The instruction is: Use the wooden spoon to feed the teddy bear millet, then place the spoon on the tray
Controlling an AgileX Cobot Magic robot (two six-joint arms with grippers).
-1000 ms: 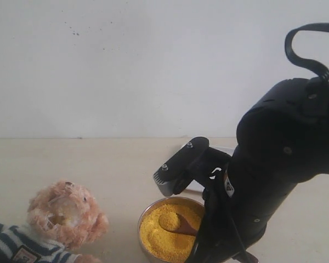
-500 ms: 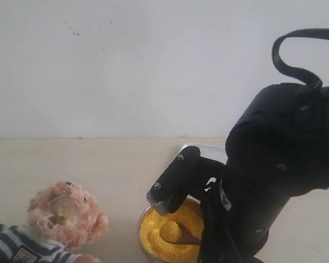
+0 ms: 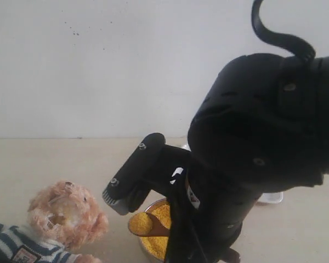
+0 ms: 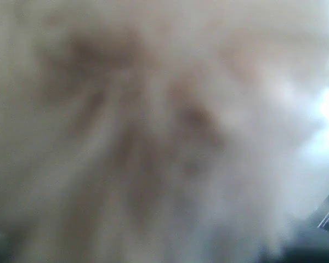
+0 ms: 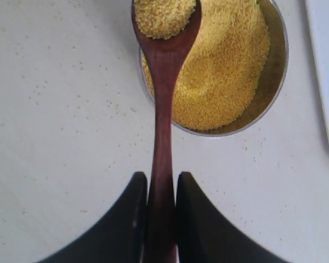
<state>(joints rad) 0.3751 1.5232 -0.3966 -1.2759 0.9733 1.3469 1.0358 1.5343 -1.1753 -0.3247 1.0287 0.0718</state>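
A wide strip of bare bench (image 3: 71,159) is running along the edge by the wall, giving open passage left of the right arm (image 3: 263,137). Farther from that edge, the teddy bear (image 3: 66,216) is blocking the left side. Only a narrow gap is lying open between its head and the metal bowl (image 5: 277,82). The wooden spoon (image 5: 163,137), clamped in the right pincer (image 5: 160,178), is jutting over the rim toward that gap. The arm's bulk is covering the right side. The tray (image 5: 323,66) is sitting near the bowl, leaving a slim channel of bench between.
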